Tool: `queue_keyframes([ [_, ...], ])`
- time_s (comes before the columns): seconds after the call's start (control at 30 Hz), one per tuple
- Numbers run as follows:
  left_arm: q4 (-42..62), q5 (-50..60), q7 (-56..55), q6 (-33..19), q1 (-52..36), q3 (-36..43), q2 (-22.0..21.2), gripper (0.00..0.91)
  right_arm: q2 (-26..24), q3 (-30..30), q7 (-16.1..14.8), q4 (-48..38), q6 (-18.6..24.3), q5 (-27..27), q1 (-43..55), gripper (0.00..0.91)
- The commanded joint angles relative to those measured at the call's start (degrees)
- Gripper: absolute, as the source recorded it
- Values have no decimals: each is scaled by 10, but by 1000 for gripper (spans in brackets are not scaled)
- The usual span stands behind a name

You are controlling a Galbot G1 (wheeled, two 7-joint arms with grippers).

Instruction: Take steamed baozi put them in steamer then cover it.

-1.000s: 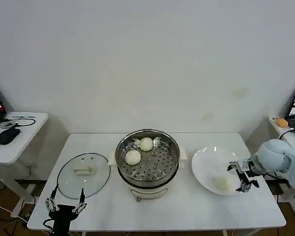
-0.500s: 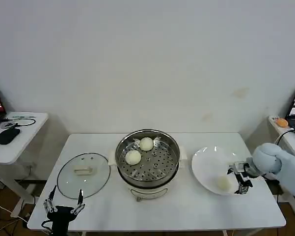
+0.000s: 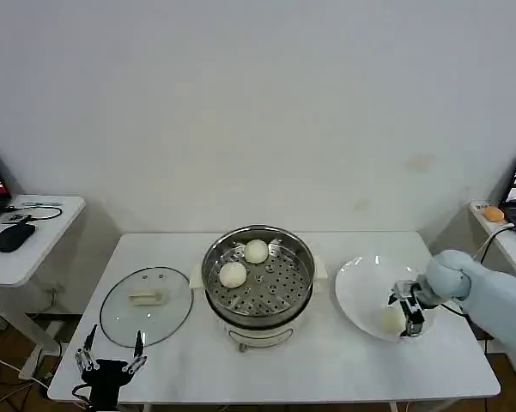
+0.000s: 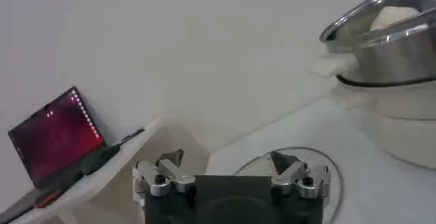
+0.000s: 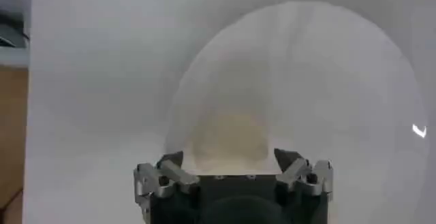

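Observation:
The steamer (image 3: 258, 276) stands mid-table with two steamed baozi (image 3: 256, 251) (image 3: 233, 275) on its perforated tray. Another baozi (image 3: 391, 319) lies on a white plate (image 3: 361, 283). My right gripper (image 3: 406, 312) is down on the plate, open, its fingers on either side of that baozi (image 5: 230, 135) with a gap at each side; in the right wrist view the right gripper (image 5: 229, 157) has the bun between its tips. The cover (image 3: 146, 302) lies flat on the table left of the steamer. My left gripper (image 3: 112, 358) hangs open at the table's front left corner, and the left gripper (image 4: 228, 162) holds nothing.
A side table (image 3: 30, 245) with a mouse and cables stands to the left, with a laptop (image 4: 56, 137) on it. More equipment sits at the far right edge (image 3: 498, 215). The steamer's wall (image 4: 385, 52) rises well to the right of the left gripper.
My right gripper has slid left across the plate and now straddles the baozi. The left gripper has sunk slightly at the table's front corner.

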Motion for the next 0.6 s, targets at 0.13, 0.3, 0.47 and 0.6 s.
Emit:
queue_keyframes([
  [0.13, 2, 0, -1, -1, -2, 1, -2, 907, 19, -2, -1, -17, -7, 0, 3, 474],
  [0.3, -1, 0, -2, 0, -1, 1, -2, 907, 13, -6, -1, -8, -11, 6, 8, 484],
  [0.47, -2, -1, -3, -1, 3, -1, 0, 907, -10, -26, -2, 13, -13, 19, 43, 494],
  [0.6, -5, -1, -4, -2, 4, 0, 0, 907, -30, -55, -3, 37, -18, 46, 114, 504],
])
